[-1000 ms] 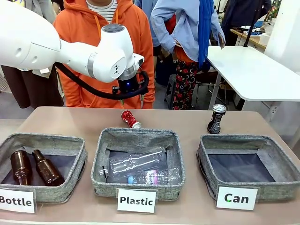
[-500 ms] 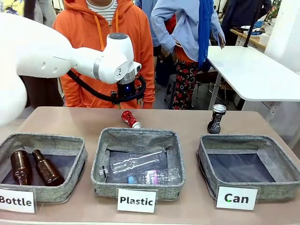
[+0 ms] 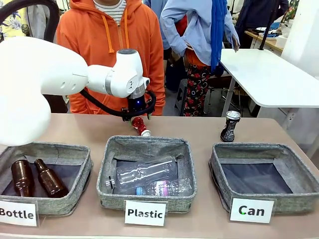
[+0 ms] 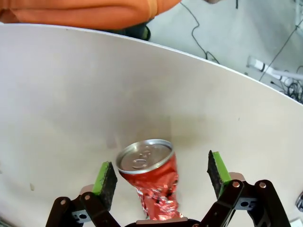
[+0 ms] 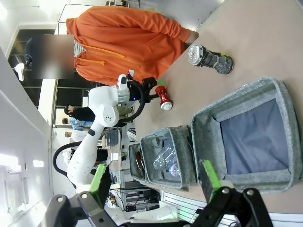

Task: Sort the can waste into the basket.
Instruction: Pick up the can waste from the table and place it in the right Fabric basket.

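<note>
Left wrist view shows you what the front view hides: left fingers [image 4: 105,178] spread wide astride the red can [image 4: 147,177], gripping nothing, bare worktop [image 4: 71,94] beyond; right fingers [image 5: 99,178] wide, empty.

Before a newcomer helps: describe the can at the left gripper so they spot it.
Find the basket labelled Plastic. Behind its far rim the red can lies inside the open left gripper. Unlike the upright dark can farther right, it is red and lying down.
</note>
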Tool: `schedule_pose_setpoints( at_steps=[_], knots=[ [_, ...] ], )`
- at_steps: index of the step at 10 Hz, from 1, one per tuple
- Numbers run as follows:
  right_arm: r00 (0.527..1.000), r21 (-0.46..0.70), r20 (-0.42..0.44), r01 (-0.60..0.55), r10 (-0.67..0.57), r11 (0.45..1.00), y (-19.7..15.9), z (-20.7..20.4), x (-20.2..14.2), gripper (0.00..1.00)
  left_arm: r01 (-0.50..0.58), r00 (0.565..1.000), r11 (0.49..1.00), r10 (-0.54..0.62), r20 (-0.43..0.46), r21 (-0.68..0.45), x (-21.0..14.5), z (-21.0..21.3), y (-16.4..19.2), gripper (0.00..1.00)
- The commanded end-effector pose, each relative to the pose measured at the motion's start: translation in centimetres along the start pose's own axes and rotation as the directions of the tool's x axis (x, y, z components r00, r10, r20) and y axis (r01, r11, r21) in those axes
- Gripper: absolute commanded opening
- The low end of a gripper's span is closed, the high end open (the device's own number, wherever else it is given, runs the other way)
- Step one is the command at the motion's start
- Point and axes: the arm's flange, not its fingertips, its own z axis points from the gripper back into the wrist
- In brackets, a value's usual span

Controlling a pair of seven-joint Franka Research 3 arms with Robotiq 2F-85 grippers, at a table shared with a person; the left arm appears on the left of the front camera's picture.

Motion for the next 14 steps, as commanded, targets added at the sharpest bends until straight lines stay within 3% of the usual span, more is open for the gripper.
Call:
schedule_pose_setpoints(
  at_steps=[1, 9, 10, 11, 12, 13, 14],
  knots=[
    [1.000, 0.032, 0.014, -0.026, 0.026, 0.999, 0.0, -0.2, 0.0, 1.00, -0.045, 0.999, 0.999, 0.044, -0.022, -0.008, 0.5, -0.2, -0.1, 1.00],
    [1.000, 0.032, 0.014, -0.026, 0.026, 0.999, 0.0, -0.2, 0.0, 1.00, -0.027, 0.996, 0.999, 0.030, -0.084, 0.040, 0.1, -2.7, -0.2, 1.00],
    [1.000, 0.032, 0.014, -0.026, 0.026, 0.999, 0.0, -0.2, 0.0, 1.00, -0.032, 0.996, 0.998, 0.036, -0.081, 0.050, 0.2, -2.7, -0.3, 0.90],
    [1.000, 0.032, 0.014, -0.026, 0.026, 0.999, 0.0, -0.2, 0.0, 1.00, -0.030, 0.996, 0.998, 0.035, -0.087, 0.055, 0.2, -2.6, -0.2, 0.40],
    [1.000, 0.032, 0.014, -0.026, 0.026, 0.999, 0.0, -0.2, 0.0, 1.00, -0.030, 0.995, 0.998, 0.035, -0.090, 0.052, 0.2, -2.6, -0.2, 0.30],
    [1.000, 0.032, 0.014, -0.026, 0.026, 0.999, 0.0, -0.2, 0.0, 1.00, -0.034, 0.995, 0.998, 0.039, -0.093, 0.052, 0.2, -2.7, -0.2, 0.00],
    [1.000, 0.032, 0.014, -0.026, 0.026, 0.999, 0.0, -0.2, 0.0, 1.00, -0.036, 0.994, 0.998, 0.040, -0.099, 0.047, 0.1, -2.7, -0.2, 0.00]
  ],
)
